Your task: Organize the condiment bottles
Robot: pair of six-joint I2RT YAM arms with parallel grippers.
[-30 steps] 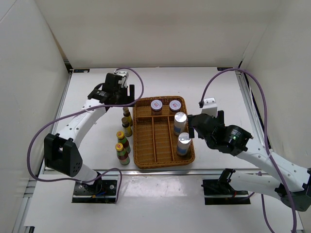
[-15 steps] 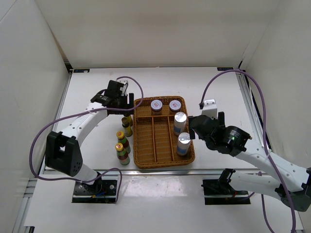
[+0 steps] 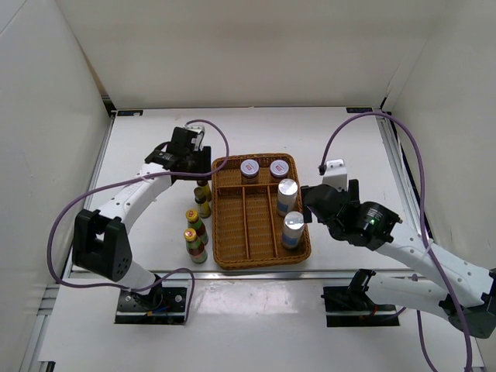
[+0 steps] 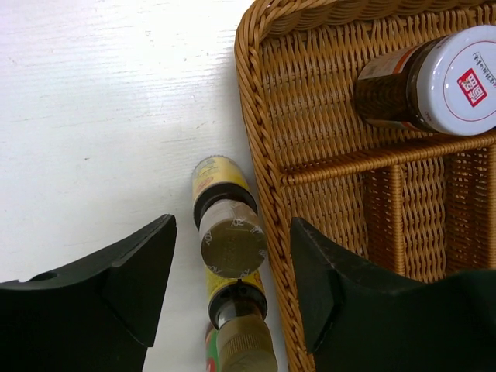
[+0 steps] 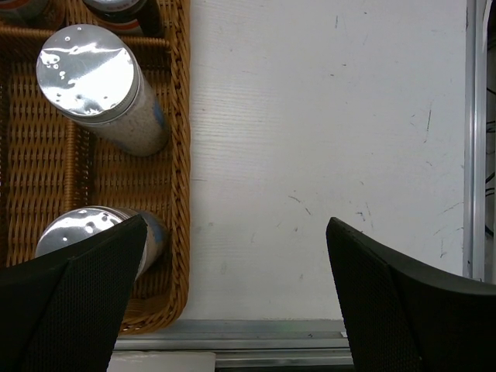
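Top view: the left gripper [image 3: 201,172] hangs over the dark bottles [image 3: 198,225], which stand in a line beside the wicker tray [image 3: 263,263].
Left wrist: the jaws are parted astride one gold cap [image 4: 232,238] without touching it. Centre the cap before closing.
Right wrist: the right gripper [image 5: 236,263] is spread wide and holds nothing.

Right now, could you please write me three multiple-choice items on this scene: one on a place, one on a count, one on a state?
1. Where do the four gold-capped dark bottles stand, relative to the wicker tray?
A) inside it
B) balanced on its rim
C) on the table beside it

2. How many containers stand in the wicker tray?
A) two
B) four
C) eight

3. How is the left tool?
A) open, astride one gold-capped dark bottle
B) shut on the tray rim
C) shut on nothing

Answers:
1 C: they line up outside the tray's left rim.
2 B: two purple-lidded jars and two silver-capped bottles.
3 A: a gap shows between each jaw and the cap.
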